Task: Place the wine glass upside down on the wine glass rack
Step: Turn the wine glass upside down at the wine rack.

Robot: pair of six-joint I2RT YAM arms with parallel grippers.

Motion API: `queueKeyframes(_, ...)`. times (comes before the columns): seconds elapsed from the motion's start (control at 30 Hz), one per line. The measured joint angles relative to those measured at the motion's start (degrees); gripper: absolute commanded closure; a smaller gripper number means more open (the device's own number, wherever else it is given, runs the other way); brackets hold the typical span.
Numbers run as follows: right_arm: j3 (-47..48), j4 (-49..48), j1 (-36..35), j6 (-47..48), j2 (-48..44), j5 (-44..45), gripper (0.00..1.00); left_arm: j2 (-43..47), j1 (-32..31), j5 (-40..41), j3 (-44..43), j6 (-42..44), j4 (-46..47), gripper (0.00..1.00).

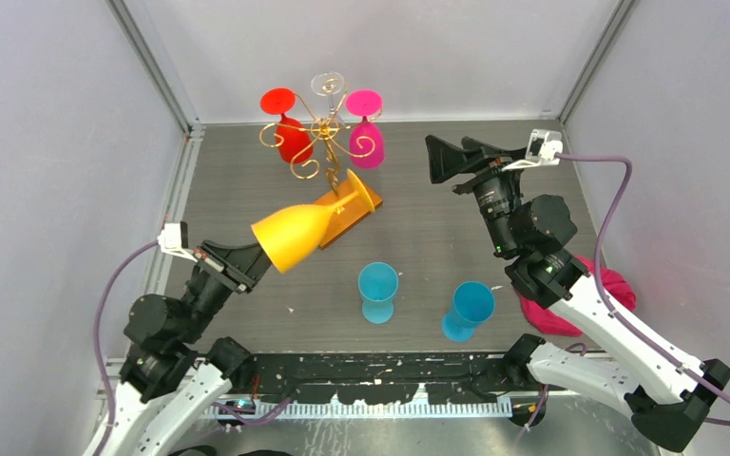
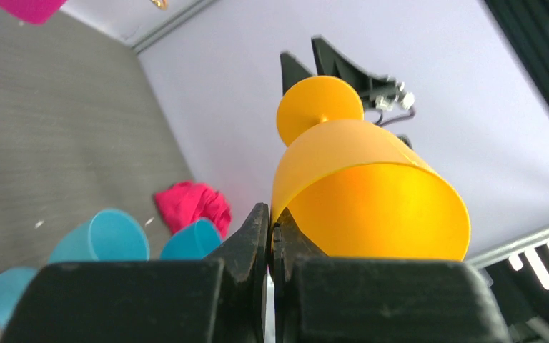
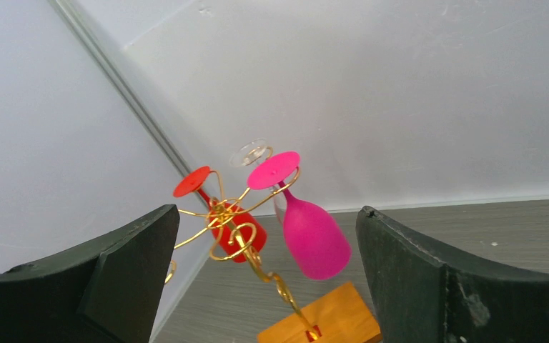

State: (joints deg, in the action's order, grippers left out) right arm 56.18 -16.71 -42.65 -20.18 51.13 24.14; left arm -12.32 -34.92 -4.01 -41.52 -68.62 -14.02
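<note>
My left gripper [image 1: 245, 267] is shut on the rim of a yellow wine glass [image 1: 297, 235], holding it off the table on its side, foot [image 1: 364, 191] towards the rack. In the left wrist view the fingers [image 2: 269, 214] pinch the rim of this yellow glass [image 2: 372, 193]. The wine glass rack [image 1: 326, 142], gold wire on an orange-brown wooden base [image 1: 351, 221], stands at the back. A red glass [image 1: 291, 135], a pink glass [image 1: 367, 144] and a clear glass [image 1: 327, 85] hang upside down on it. My right gripper [image 1: 445, 152] is open and empty, right of the rack [image 3: 234, 230], facing it.
Two blue wine glasses [image 1: 378, 290] [image 1: 466, 310] stand near the front of the table. A pink cloth [image 1: 589, 294] lies under the right arm. Grey walls with metal frame posts enclose the back and both sides.
</note>
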Motion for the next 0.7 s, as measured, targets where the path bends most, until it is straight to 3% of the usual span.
queueKeyframes(0.33, 0.0, -2.34, 0.02, -17.18, 0.81, -5.6, 0.18, -2.4, 0.0, 11.85, 16.06, -13.07, 30.47, 0.99)
queueKeyframes(0.7, 0.0, -11.69, 0.02, -40.33, 10.95, -24.17, 0.2, -12.76, 0.0, 11.78, 22.29, -20.06, 55.45, 0.99)
